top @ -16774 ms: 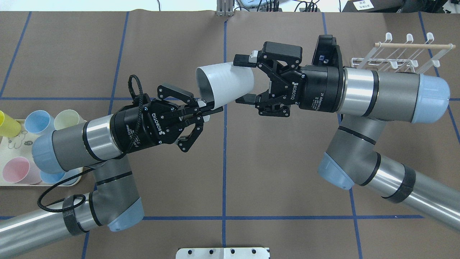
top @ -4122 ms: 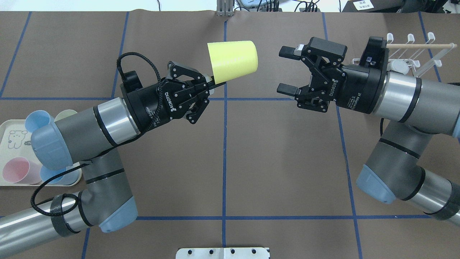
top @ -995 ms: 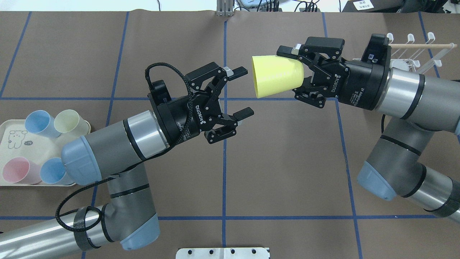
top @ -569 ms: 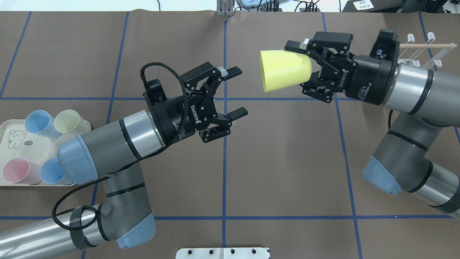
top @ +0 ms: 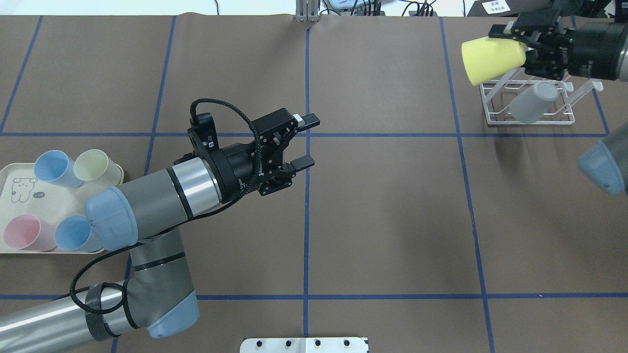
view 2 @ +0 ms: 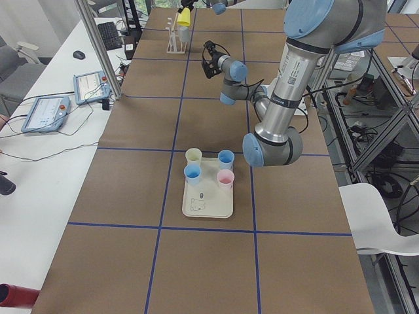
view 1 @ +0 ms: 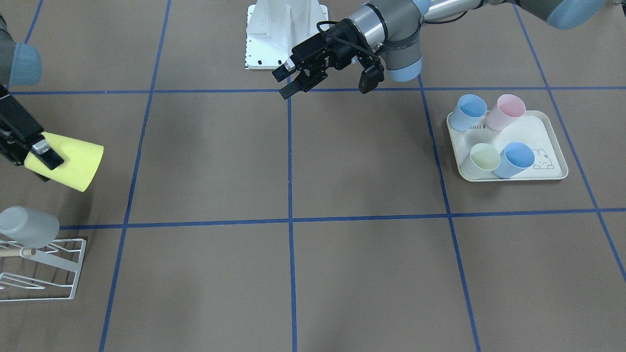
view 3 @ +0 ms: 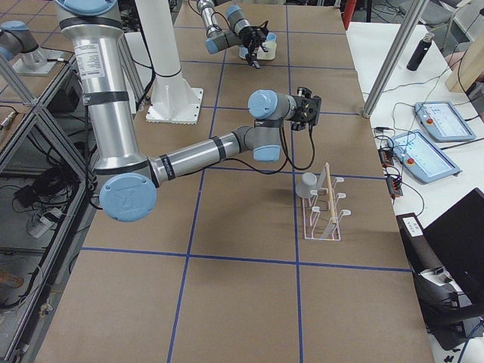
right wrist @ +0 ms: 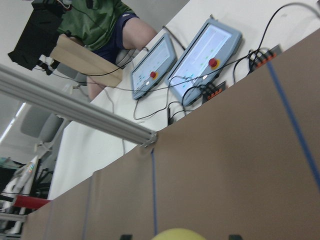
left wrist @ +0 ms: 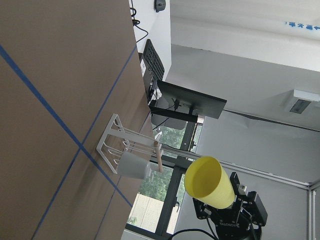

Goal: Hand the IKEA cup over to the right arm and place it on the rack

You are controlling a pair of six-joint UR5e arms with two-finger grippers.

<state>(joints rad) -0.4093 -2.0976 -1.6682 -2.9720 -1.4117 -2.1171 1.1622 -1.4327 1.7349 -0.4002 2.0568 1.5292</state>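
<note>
Right gripper (top: pixel 511 49) pinches the yellow cup (top: pixel 488 61) by the rack (top: pixel 490 117), while the left gripper (top: pixel 308 140) hangs spread and empty.

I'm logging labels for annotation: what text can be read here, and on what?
"abbit": on the tray, its start hidden behind a blue cup.
Lettering on the left gripper: too blurred to read.
Paper sign beyond the table's far edge: too small to read.
</note>
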